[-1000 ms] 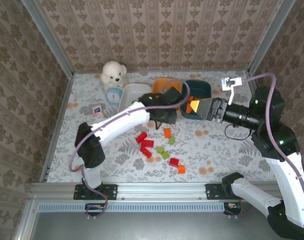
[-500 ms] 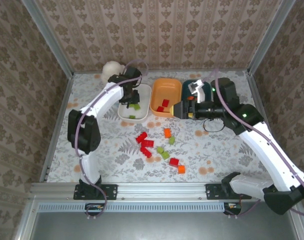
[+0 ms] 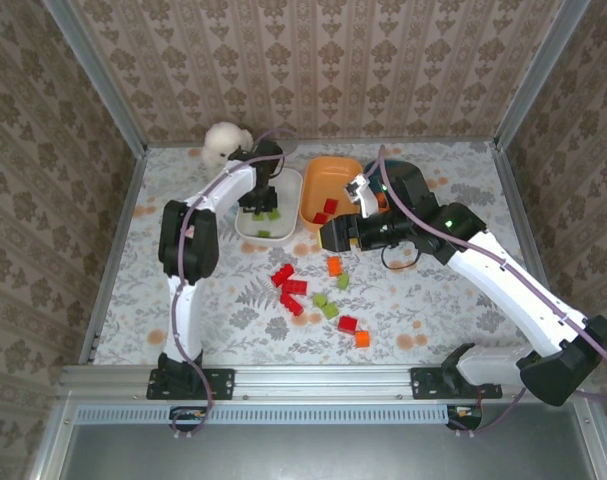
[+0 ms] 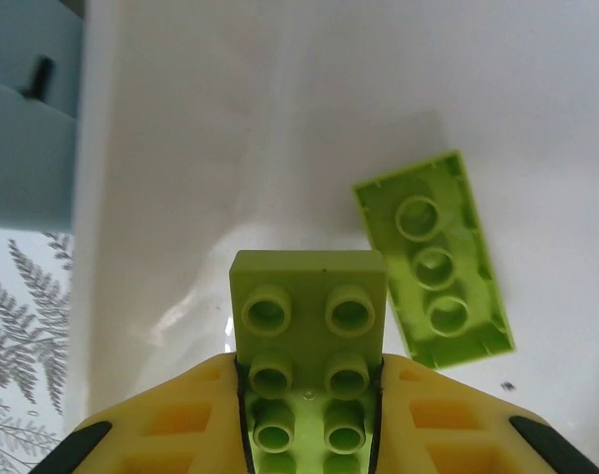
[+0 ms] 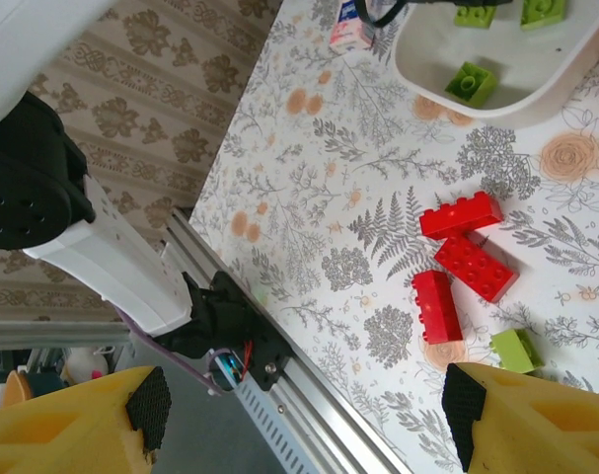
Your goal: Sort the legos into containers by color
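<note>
My left gripper (image 4: pixel 309 380) is shut on a light green lego (image 4: pixel 309 326) just above the white container (image 4: pixel 279 118), where another green lego (image 4: pixel 434 259) lies flat. From above, the left gripper (image 3: pixel 258 200) hangs over the white container (image 3: pixel 286 180). The right gripper (image 3: pixel 328 236) stands open with nothing between its fingers, in front of the orange container (image 3: pixel 328 172), which holds red legos (image 3: pixel 329 206). Red legos (image 5: pixel 460 214), orange legos (image 3: pixel 334 265) and green legos (image 3: pixel 330 311) lie loose on the table. The right arm covers most of the teal container.
A white plush toy (image 3: pixel 223 140) sits at the back left by the white container. A blue clock (image 4: pixel 28 128) stands against that container's side, and a small card (image 5: pixel 350 35) lies on the table near it. Metal rails and patterned walls bound the table.
The left gripper has gone from the table's middle back to the white container. The right gripper has swung left from the teal container to the front of the orange one.
</note>
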